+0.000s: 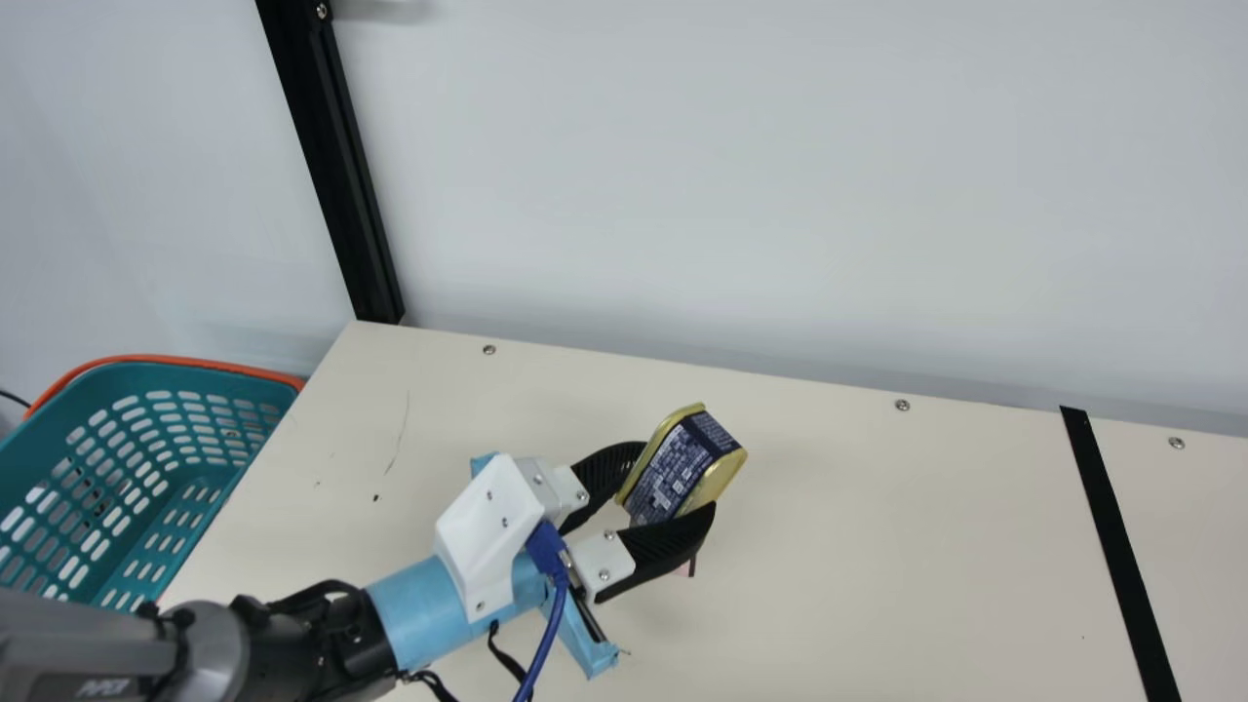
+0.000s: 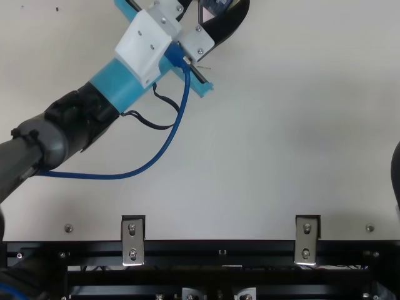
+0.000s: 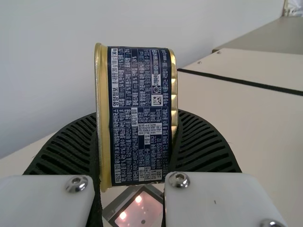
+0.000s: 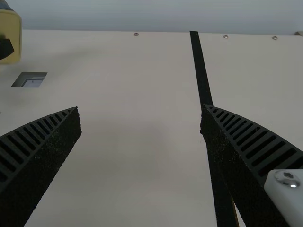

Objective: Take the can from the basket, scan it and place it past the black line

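Well, the left gripper (image 1: 676, 479) has its fingers parted by the gold-rimmed navy can (image 1: 680, 466), gripping it tilted above the table (image 1: 877, 546), over the lit scanner window (image 3: 141, 209), between the teal basket (image 1: 180, 376) and the black line (image 1: 1111, 541). The right gripper (image 2: 397, 174) shows wide-open fingers (image 4: 52, 142), holding nothing.

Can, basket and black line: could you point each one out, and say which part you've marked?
Can (image 1: 681, 468): main view, on its dark printed side.
Basket (image 1: 195, 378): main view, on the teal wall just below the rim.
Black line (image 1: 1115, 546): main view, about midway along its visible length.
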Controlling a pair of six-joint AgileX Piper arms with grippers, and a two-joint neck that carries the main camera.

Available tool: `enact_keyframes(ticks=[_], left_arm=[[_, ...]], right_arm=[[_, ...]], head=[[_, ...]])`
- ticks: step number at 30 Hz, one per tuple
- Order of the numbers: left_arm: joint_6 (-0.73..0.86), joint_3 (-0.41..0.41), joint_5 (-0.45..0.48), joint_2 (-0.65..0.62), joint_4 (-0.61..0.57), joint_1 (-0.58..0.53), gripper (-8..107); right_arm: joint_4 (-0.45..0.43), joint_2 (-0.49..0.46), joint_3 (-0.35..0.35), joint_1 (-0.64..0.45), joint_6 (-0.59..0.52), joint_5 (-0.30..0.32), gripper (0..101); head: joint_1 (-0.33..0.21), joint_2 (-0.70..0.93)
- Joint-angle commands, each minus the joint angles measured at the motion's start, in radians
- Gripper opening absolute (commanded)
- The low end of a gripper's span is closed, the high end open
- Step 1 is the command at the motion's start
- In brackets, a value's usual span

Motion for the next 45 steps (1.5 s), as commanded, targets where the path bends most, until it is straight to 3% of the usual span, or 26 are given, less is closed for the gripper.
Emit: enact_keyframes(ticks=[1, 15, 27, 45], left_arm=[[0.012, 0.001, -0.007, 0.013, -0.007, -0.001, 10], [0.048, -0.016, -0.025, 0.081, -0.026, -0.004, 10], [0.066, -0.013, -0.101, 0.071, 0.002, 0.002, 10], [0.117, -0.129, -0.104, 0.042, -0.029, -0.044, 10]], right_arm=[[0.0, 0.0, 0.0, 0.0, 0.0, 0.0, 101], [0.0, 0.0, 0.0, 0.0, 0.0, 0.0, 101], [0.0, 0.0, 0.0, 0.0, 0.0, 0.0, 101], [0.0, 0.0, 0.0, 0.0, 0.0, 0.0, 101]], head=[[-0.032, -0.004], [-0.032, -0.004], [-0.032, -0.004], [-0.032, -0.004]])
